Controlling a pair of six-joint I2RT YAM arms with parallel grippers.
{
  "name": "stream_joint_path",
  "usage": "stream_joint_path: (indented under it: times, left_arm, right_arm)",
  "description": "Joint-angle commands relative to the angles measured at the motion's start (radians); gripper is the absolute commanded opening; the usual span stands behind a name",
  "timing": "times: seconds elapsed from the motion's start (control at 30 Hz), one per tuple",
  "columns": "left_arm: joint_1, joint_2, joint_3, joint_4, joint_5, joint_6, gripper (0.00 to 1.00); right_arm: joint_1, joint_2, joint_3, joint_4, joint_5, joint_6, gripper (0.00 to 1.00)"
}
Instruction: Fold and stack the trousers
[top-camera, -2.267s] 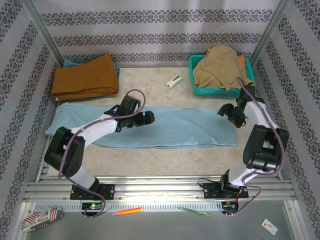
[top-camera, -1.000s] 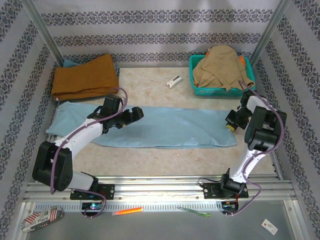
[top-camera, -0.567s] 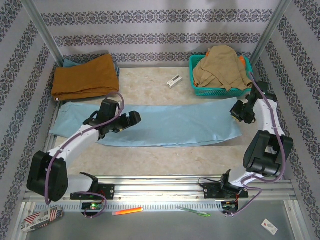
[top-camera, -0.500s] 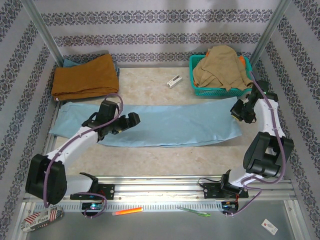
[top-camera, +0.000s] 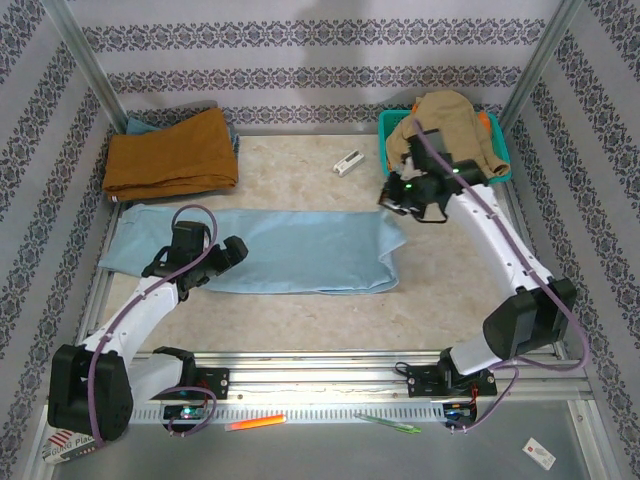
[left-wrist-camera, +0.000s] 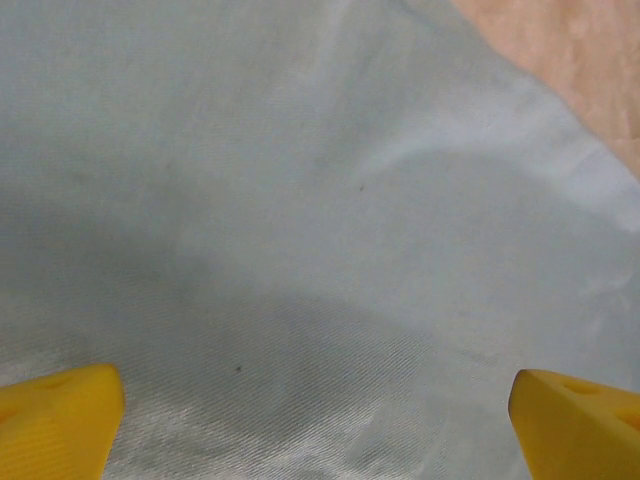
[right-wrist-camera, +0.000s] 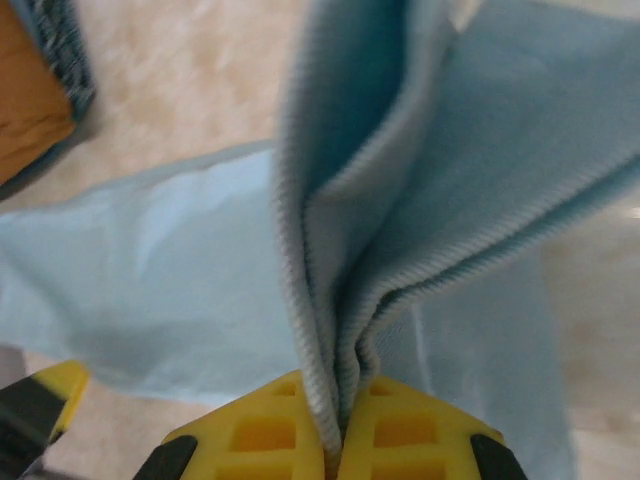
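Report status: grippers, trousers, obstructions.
Left gripper open, low over trousers. Right gripper shut on their lifted right end. Teal basket close behind right gripper; orange garment just behind the left end.

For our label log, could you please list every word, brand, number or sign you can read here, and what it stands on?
No text is legible.
Small white card with a red mark, bottom right: print too small.
Red-and-white striped packet, bottom left: mostly hidden, unreadable.
Light sky-blue cloth trousers: plain, no print.
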Motion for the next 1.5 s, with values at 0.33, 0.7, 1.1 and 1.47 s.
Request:
stream_joint_path:
  times: [0.33, 0.7, 1.1, 1.47]
  left_arm:
    - [0.053, 0.028, -0.082, 0.049, -0.133, -0.053, 1.00]
    - [0.059, 0.103, -0.111, 0.117, -0.061, -0.052, 1.00]
    - [0.059, 0.084, -0.114, 0.106, -0.032, -0.063, 1.00]
    - [0.065, -0.183, -0.007, -0.163, -0.043, -0.050, 1.00]
  right_arm:
    - [0.396, 0.362, 0.309, 0.099, 0.148, 0.335, 0.00]
    - [0.488, 0.645, 0.526, 0.136, 0.154, 0.443, 0.00]
    - [0.513, 0.822, 0.611, 0.208, 0.043, 0.514, 0.25]
    - [0.485, 0.706, 0.659, 0.137, -0.045, 0.302, 0.65]
